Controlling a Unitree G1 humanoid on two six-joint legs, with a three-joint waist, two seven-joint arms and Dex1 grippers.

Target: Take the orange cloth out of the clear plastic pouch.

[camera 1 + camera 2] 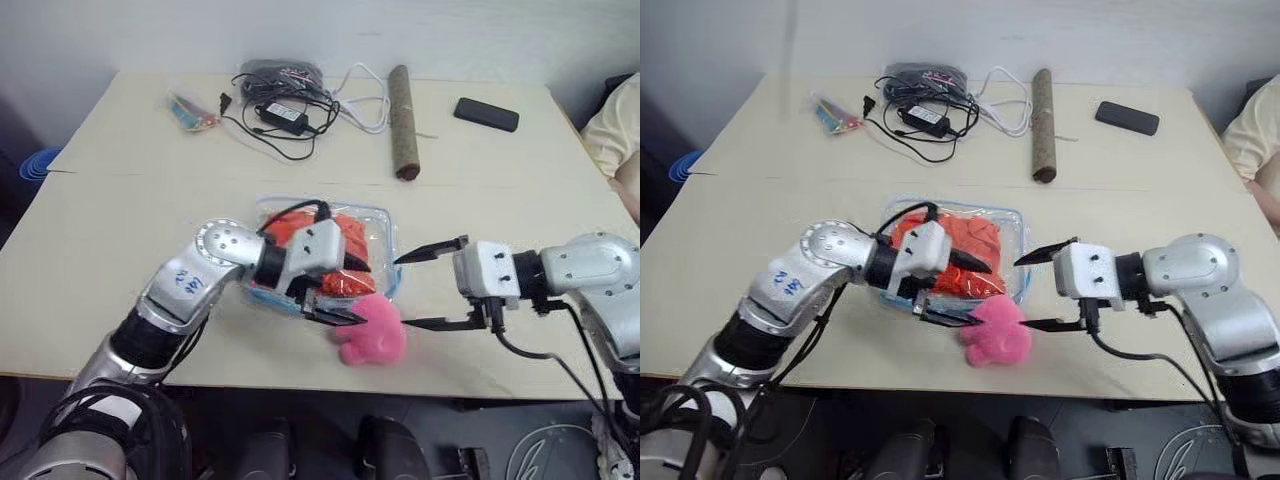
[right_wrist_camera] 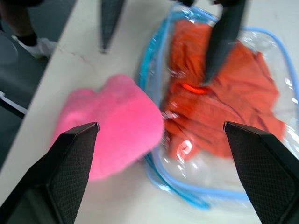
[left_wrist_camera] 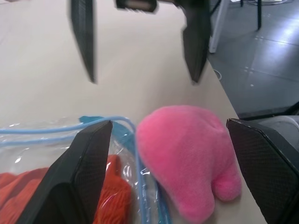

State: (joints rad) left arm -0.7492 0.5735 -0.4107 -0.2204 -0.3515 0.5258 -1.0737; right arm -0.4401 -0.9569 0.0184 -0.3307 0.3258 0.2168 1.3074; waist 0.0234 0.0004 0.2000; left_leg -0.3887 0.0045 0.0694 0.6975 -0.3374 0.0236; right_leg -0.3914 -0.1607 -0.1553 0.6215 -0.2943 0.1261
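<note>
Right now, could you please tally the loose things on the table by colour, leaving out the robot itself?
Orange: 1, the wrinkled orange cloth inside the pouch
Clear with light blue trim: 1, the flat plastic pouch
Pink: 1, the soft plush toy
Brown: 1, the long wooden stick
Black: 2, the flat phone and the cabled power adapter
Multicoloured: 1, the small packet
Total: 7

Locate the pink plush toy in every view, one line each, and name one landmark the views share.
Left eye view: pink plush toy at the table's near edge, against the clear plastic pouch's near corner.
Right eye view: toy at the same spot, between both grippers.
Left wrist view: toy between the left gripper's fingers, beside the pouch.
Right wrist view: toy beside the pouch's blue trim.
Shared landmark: the orange cloth inside the pouch.
</note>
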